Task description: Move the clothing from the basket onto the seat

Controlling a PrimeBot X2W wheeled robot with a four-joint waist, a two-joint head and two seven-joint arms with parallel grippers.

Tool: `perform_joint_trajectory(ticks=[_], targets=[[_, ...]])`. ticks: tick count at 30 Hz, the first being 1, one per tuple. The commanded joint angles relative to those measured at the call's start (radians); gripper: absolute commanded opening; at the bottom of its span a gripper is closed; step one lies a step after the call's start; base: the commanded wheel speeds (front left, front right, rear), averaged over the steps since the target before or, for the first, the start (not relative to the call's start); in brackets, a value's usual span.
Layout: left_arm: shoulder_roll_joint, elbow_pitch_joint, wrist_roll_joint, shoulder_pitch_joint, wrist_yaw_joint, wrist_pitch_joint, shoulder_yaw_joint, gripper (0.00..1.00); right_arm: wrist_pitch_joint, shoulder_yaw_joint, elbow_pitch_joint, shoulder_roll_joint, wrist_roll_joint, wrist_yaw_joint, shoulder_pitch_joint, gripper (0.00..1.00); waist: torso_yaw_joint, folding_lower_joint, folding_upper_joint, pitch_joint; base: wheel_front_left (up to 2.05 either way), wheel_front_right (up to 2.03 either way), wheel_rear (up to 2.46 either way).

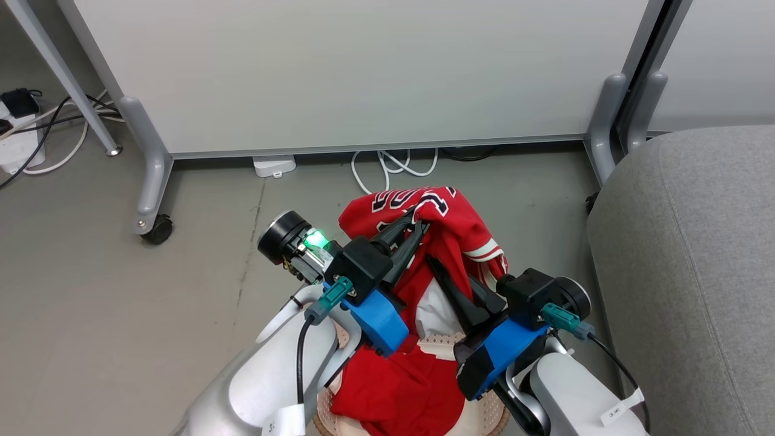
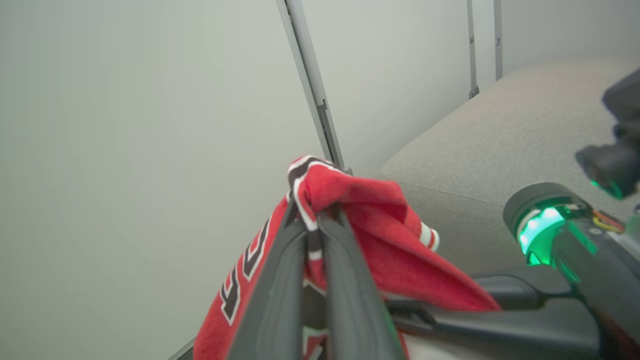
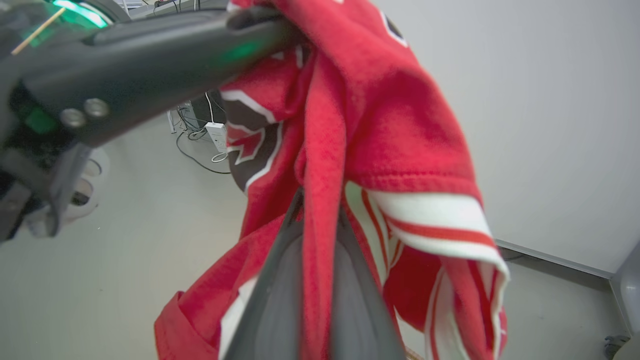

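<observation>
We held bunched folds of the soft, light-looking red jersey [image 1: 460,231] pinched tight in our left gripper [image 1: 416,223] and right gripper [image 1: 433,264], cloth drooping below.

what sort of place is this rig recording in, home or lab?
Likely an office or lab corner, not a home: partition panels on castered legs, a power strip and loose white cables on the grey floor. The grey sofa seat looks staged there.

Red jersey [image 3: 395,130] in R gripper [image 3: 320,206]
</observation>
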Motion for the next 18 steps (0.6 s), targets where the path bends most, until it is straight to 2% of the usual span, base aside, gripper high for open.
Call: perform_joint_trajectory(ticks=[1, 7, 8, 9, 18], targets=[[0.001, 0.001, 0.005, 0.006, -0.003, -0.005, 0.004, 0.0, -0.001, 0.001, -0.006, -0.002, 0.0, 0.0, 0.005, 0.0, 0.0, -0.0001, 0.0, 0.001, 0.0, 0.0, 0.0], [0.001, 0.003, 0.008, 0.008, -0.004, -0.005, 0.012, 0.0, -0.001, 0.005, -0.008, -0.002, 0.009, 0.0, 0.002, 0.0, 0.0, -0.0001, 0.0, 0.003, 0.0, 0.0, 0.0], [0.0, 0.008, 0.006, 0.01, -0.003, -0.005, 0.015, 0.77, -0.001, 0.005, -0.009, -0.002, 0.009, 0.0, 0.002, 0.0, 0.0, -0.0001, 0.0, 0.003, 0.0, 0.0, 0.0], [-0.001, 0.009, 0.007, 0.01, -0.003, -0.005, 0.015, 1.0, -0.001, 0.006, -0.01, -0.002, 0.008, 0.0, 0.002, 0.0, -0.001, -0.0001, 0.0, 0.004, 0.0, 0.0, 0.0], [-0.002, 0.001, 0.018, 0.012, -0.002, -0.005, 0.028, 1.0, -0.001, -0.002, -0.013, -0.002, 0.004, 0.0, -0.001, 0.0, 0.001, -0.0001, 0.0, 0.006, 0.0, 0.0, 0.0]])
